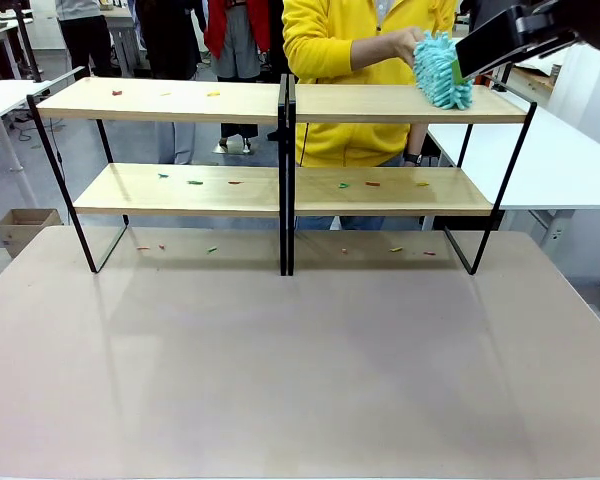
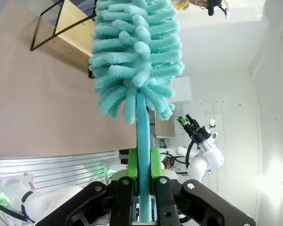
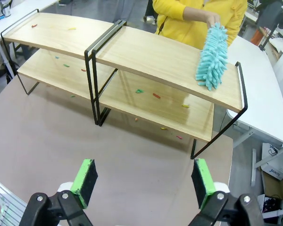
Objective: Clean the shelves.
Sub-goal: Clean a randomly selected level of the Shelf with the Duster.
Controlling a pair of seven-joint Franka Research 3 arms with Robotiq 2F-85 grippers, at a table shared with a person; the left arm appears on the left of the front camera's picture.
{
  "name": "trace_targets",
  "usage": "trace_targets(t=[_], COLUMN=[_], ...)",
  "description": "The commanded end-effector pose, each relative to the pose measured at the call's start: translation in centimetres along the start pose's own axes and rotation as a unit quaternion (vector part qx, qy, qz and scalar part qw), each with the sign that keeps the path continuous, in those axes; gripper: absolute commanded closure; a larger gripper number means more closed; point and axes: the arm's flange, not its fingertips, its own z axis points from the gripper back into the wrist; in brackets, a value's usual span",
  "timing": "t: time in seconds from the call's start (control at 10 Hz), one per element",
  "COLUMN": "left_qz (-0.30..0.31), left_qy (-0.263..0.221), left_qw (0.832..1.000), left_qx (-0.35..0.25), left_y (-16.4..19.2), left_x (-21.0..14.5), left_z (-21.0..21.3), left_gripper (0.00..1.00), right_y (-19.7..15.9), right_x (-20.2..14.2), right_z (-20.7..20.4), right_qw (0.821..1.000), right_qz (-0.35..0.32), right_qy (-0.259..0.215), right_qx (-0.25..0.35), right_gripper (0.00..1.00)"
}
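Observation:
The shelves (image 1: 180, 100) stand across the far half of the table, two joined racks of light boards on black frames, seen too in the right wrist view (image 3: 155, 56) and the left wrist view (image 2: 75, 28). Small coloured bits (image 1: 195, 183) lie on the top left board and both lower boards. A person's hand (image 1: 405, 45) holds a fluffy teal duster (image 1: 442, 72) on the top right board. My left gripper (image 2: 142, 165) is shut on the teal handle of another duster (image 2: 134, 52). My right gripper (image 3: 144, 181) hangs open above the table, and part of it (image 1: 480, 50) juts in at top right.
More coloured bits (image 1: 212, 250) lie on the table under the shelves. The near half of the brown table (image 1: 300, 380) is bare. White tables (image 1: 560, 160) flank the shelves at both sides. A cardboard box (image 1: 20, 228) sits on the floor at left. People stand behind.

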Motion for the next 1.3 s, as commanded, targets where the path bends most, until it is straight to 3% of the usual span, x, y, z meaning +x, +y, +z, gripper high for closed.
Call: trace_targets(t=[0.0,0.3,0.6,0.8,0.9,1.2], left_qz=[-0.013,-0.001,-0.022,-0.014,-0.026,-0.065], left_qy=[-0.003,0.0,0.057,0.064,0.091,0.116], left_qw=[1.0,1.0,0.998,0.997,0.995,0.991], left_qx=[-0.006,0.0,0.007,0.029,0.036,0.024], left_y=[-0.5,0.0,-1.8,-3.6,-5.0,-8.4], left_x=[-1.1,-0.2,0.8,2.7,2.4,-2.2], left_z=[0.9,0.1,-4.3,-10.9,-14.7,-25.0], left_gripper=[0.88,0.88,0.88,0.88,0.88,0.88], right_y=[0.0,0.0,0.0,0.0,0.0,0.0], right_x=[0.0,0.0,0.0,0.0,0.0,0.0], right_z=[0.0,0.0,0.0,0.0,0.0,0.0], right_qw=[1.0,1.0,1.0,1.0,1.0,1.0], right_qz=[-0.002,-0.002,-0.002,-0.002,-0.002,-0.002], right_qy=[-0.001,-0.001,-0.001,-0.001,-0.001,-0.001], right_qx=[-0.002,-0.002,-0.002,-0.002,-0.002,-0.002], right_gripper=[0.0,0.0,0.0,0.0,0.0,0.0])
